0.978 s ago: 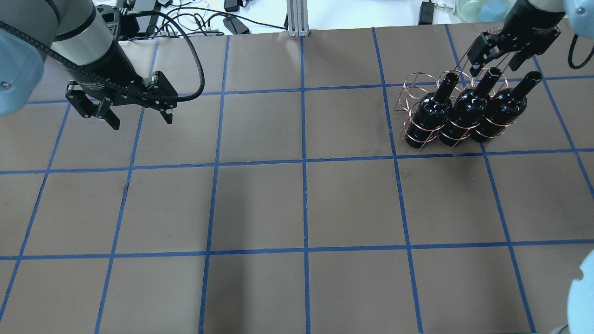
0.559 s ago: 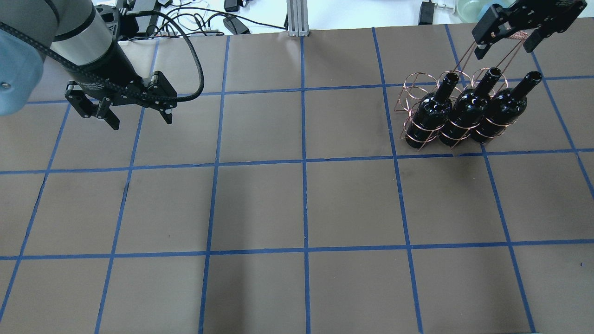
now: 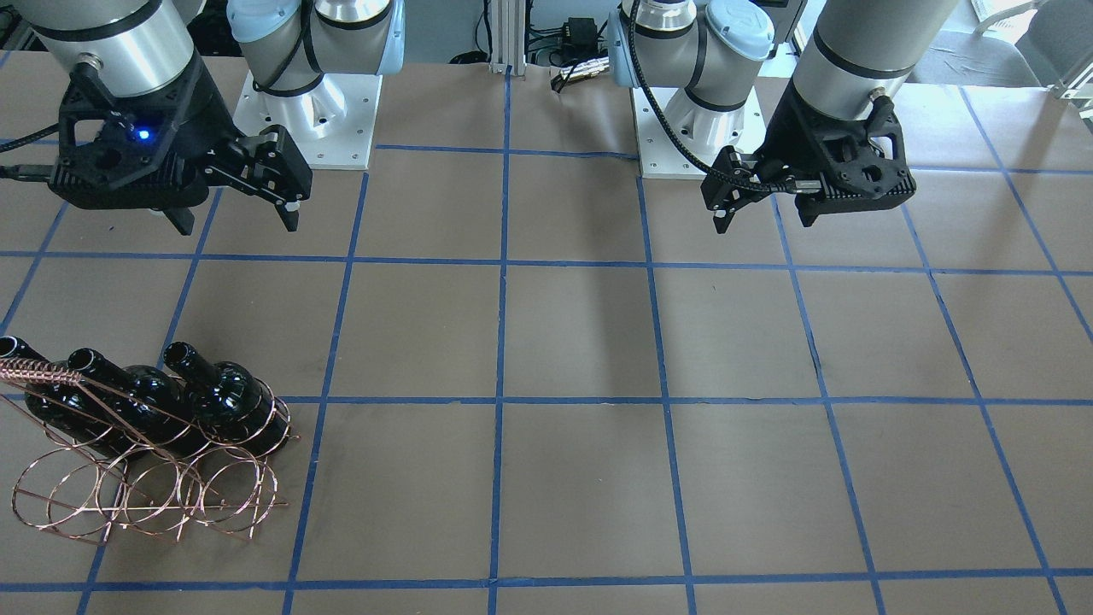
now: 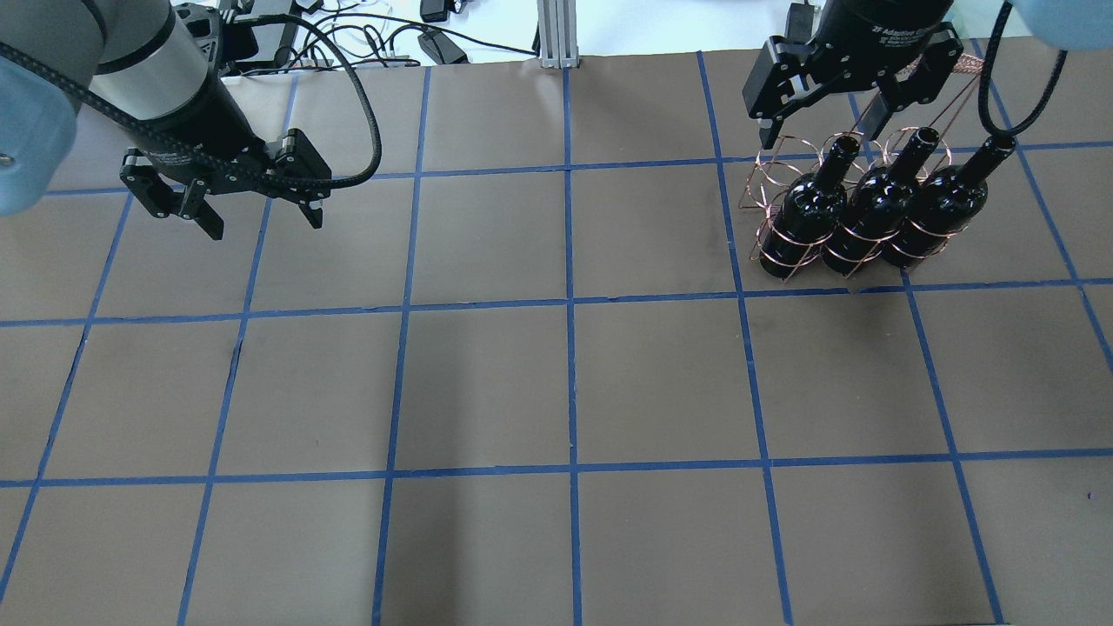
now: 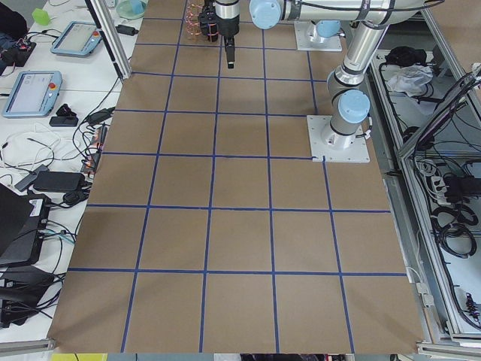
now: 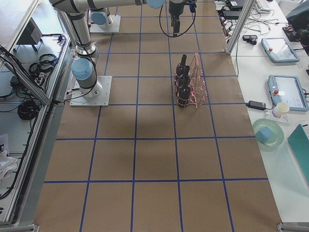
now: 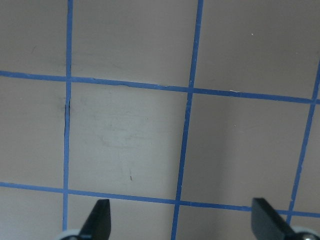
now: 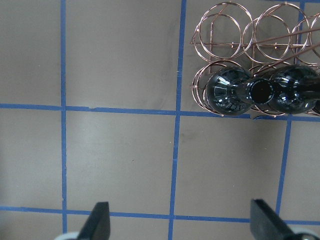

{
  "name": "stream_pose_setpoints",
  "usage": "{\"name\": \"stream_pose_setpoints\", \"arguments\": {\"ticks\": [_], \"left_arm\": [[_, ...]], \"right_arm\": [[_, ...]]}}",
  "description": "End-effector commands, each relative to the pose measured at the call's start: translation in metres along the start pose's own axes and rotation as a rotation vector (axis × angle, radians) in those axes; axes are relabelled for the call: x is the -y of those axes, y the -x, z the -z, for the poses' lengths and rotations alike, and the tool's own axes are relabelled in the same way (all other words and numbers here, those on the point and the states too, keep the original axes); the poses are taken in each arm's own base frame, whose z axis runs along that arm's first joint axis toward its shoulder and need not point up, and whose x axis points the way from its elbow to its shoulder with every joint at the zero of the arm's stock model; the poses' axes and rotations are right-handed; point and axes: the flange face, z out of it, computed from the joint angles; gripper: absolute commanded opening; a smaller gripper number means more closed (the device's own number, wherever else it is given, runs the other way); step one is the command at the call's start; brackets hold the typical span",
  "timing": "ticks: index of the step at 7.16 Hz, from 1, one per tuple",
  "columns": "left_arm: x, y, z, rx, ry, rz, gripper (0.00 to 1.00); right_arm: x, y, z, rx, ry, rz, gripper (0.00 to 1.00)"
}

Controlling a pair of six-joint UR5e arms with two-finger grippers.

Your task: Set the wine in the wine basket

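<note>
Wine [image 4: 878,204] stands in the basket [image 3: 145,504].
We find both near the tabletop's [image 4: 574,382] far right corner; the right end effector [image 4: 817,122] hovers close by, wide and empty, the left end effector [image 4: 263,222], equally wide, well apart near the far left corner.

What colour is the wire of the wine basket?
The wine basket is copper-coloured; the front-facing view shows it best.

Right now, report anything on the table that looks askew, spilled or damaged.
Nothing serious. The three bottles stand upright in the wire rack, and nothing is spilled. The only oddity is a thin dark line, maybe a tear, in the table covering along a blue tape line on the robot's left side.
</note>
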Motion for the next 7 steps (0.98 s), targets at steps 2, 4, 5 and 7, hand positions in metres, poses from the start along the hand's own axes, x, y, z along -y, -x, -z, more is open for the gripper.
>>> {"name": "stream_pose_setpoints", "arguments": {"ticks": [2,4,5,7], "left_arm": [[-0.001,0.0,0.004,-0.003,-0.01,0.0,1.0],[-0.002,0.0,0.007,-0.002,-0.016,0.0,1.0],[-0.001,0.0,0.006,-0.002,-0.015,0.0,1.0],[-0.001,0.002,0.007,0.002,-0.017,0.004,1.0]], "right_arm": [[-0.013,0.001,0.0,0.002,0.05,0.029,0.99],[-0.014,-0.001,0.003,0.0,0.039,0.041,0.99],[-0.012,-0.004,0.003,0.0,0.038,0.099,0.99],[-0.012,-0.01,0.003,0.004,0.04,0.092,0.99]]}}
